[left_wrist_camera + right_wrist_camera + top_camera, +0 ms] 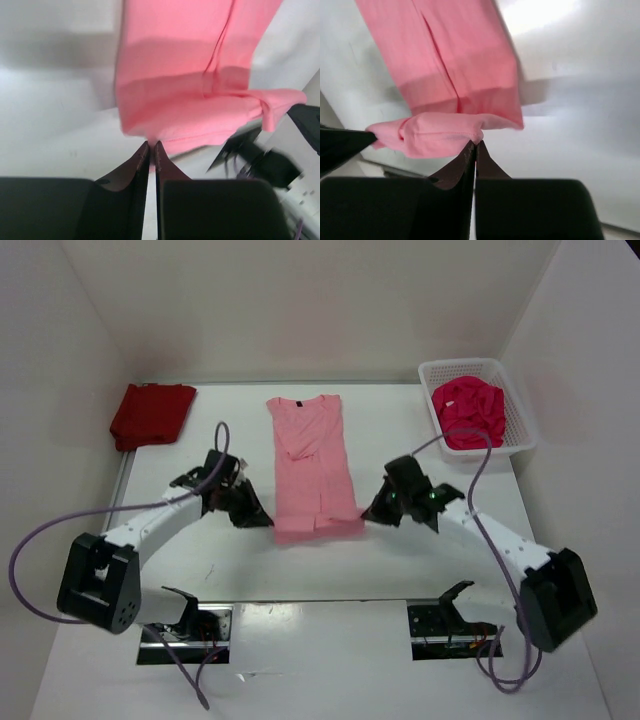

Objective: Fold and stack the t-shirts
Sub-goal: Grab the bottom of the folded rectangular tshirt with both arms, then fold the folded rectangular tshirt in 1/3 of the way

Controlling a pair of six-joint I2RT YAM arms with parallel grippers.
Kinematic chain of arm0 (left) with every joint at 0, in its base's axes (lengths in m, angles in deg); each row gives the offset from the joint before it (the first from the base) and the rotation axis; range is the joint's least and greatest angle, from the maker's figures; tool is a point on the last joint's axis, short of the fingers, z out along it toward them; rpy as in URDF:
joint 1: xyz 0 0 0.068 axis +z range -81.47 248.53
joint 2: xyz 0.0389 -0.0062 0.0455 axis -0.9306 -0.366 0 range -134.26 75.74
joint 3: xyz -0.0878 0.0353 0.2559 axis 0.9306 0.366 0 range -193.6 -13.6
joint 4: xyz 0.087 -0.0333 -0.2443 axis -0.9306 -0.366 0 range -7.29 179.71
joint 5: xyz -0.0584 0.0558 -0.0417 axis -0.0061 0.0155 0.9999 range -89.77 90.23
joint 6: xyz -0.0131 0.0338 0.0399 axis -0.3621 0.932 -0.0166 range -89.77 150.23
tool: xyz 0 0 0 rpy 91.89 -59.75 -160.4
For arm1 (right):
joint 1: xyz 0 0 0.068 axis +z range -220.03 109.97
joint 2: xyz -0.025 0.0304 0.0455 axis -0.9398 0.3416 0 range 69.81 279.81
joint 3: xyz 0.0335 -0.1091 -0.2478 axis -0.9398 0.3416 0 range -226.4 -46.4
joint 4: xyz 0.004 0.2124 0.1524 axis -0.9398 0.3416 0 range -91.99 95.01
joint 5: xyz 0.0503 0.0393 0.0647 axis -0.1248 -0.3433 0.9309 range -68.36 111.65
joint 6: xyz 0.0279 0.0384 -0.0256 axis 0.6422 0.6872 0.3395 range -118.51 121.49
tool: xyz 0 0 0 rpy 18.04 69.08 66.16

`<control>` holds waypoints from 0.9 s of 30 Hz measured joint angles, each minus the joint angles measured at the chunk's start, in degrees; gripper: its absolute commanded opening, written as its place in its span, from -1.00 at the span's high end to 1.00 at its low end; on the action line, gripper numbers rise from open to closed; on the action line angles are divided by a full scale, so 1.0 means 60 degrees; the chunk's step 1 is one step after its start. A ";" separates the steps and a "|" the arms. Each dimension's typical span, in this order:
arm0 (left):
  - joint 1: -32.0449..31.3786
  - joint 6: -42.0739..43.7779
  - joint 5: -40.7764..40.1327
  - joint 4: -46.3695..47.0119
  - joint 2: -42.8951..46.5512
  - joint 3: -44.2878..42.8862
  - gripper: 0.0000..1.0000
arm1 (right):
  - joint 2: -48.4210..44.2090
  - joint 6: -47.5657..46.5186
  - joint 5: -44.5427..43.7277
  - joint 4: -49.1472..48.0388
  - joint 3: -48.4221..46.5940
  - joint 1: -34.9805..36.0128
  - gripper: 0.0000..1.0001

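Only the top view takes in the whole white table [420, 570] and allows a count: three t-shirts, two arms, one basket.

At the far left lies the dark red t-shirt [151, 413], folded into a compact block well apart from everything else. Nearer and to its right, the left gripper [266, 521] sits at the near left corner of the light pink t-shirt [312, 465]. This shirt lies lengthwise in the middle of the table, collar far, sleeves folded in to make a narrow strip.

The left wrist view adds what the top view cannot resolve. The left gripper [151, 145] has its two dark fingers pressed together, tips pinching the near edge of the light pink t-shirt [185, 75]. The hem is raised and doubled over into a soft roll.

The right gripper [367, 512] is at the shirt's near right corner. In the right wrist view this gripper [475, 145] is likewise closed, its tips clamped on the rolled hem of the light pink t-shirt [450, 75].

At the far right stands the white mesh basket [522, 412], with the bright magenta t-shirt [466, 412] crumpled inside it. Neither wrist view shows the basket or the red shirt.
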 measured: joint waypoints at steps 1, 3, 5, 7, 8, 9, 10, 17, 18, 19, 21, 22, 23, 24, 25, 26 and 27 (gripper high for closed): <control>0.0412 0.0138 -0.0051 0.0066 -0.0335 -0.0492 0.73 | 0.0495 -0.0535 0.0022 -0.0025 -0.0648 -0.0539 1.00; 0.1002 0.0390 -0.0149 0.0291 -0.0951 -0.1246 0.73 | 0.1683 -0.1410 0.0066 -0.0062 -0.1803 -0.1180 1.00; 0.1479 0.0612 -0.0361 0.0404 -0.1814 -0.2084 0.73 | 0.3064 -0.2186 0.0073 -0.0055 -0.3122 -0.1563 1.00; 0.1712 0.0780 -0.0550 0.0659 -0.2794 -0.2929 0.73 | 0.4280 -0.2787 0.0080 -0.0237 -0.4207 -0.1763 1.00; 0.1781 0.0816 -0.0641 0.0754 -0.3348 -0.3395 0.73 | 0.4812 -0.3034 0.0069 -0.0193 -0.4717 -0.1836 1.00; 0.1807 0.0831 -0.0725 0.0838 -0.3836 -0.3789 0.73 | 0.5308 -0.3264 0.0084 -0.0240 -0.5198 -0.1883 1.00; 0.1829 0.0838 -0.0809 0.0951 -0.4244 -0.4105 0.73 | 0.5737 -0.3446 0.0087 -0.0233 -0.5610 -0.1942 1.00; 0.1869 0.0871 -0.0922 0.1231 -0.5661 -0.5504 0.35 | 0.7606 -0.4306 0.0113 -0.0073 -0.7748 -0.1982 1.00; 0.1789 0.0940 -0.0925 0.1253 -0.5661 -0.5519 0.19 | 0.7617 -0.4368 0.0113 -0.0025 -0.7766 -0.1982 1.00; 0.1650 0.1016 -0.0940 0.1290 -0.5661 -0.5530 0.05 | 0.7617 -0.4404 0.0117 0.0007 -0.7766 -0.1982 1.00; 0.1209 0.1096 -0.0976 0.1395 -0.5672 -0.5533 -0.19 | 0.7614 -0.4466 0.0131 -0.0076 -0.7675 -0.1982 1.00; 0.0965 0.1089 -0.0980 0.1453 -0.5694 -0.5544 -0.22 | 0.7603 -0.4481 0.0146 -0.0117 -0.7548 -0.1982 1.00; 0.0758 0.1086 -0.0994 0.1490 -0.5748 -0.5584 -0.29 | 0.7603 -0.4503 0.0157 -0.0113 -0.7420 -0.1982 1.00; 0.0550 0.1089 -0.1009 0.1515 -0.5843 -0.5657 -0.29 | 0.7603 -0.4510 0.0164 -0.0109 -0.7293 -0.1982 1.00; 0.0412 0.1082 -0.1053 0.1566 -0.5956 -0.5712 -0.29 | 0.7603 -0.4528 0.0178 -0.0091 -0.7180 -0.1982 1.00; 0.0317 0.1082 -0.1144 0.1596 -0.6069 -0.5752 -0.29 | 0.7603 -0.4539 0.0186 -0.0069 -0.7104 -0.1982 1.00; 0.0295 0.1082 -0.1246 0.1621 -0.6160 -0.5759 -0.29 | 0.7603 -0.4543 0.0197 -0.0069 -0.7049 -0.1982 1.00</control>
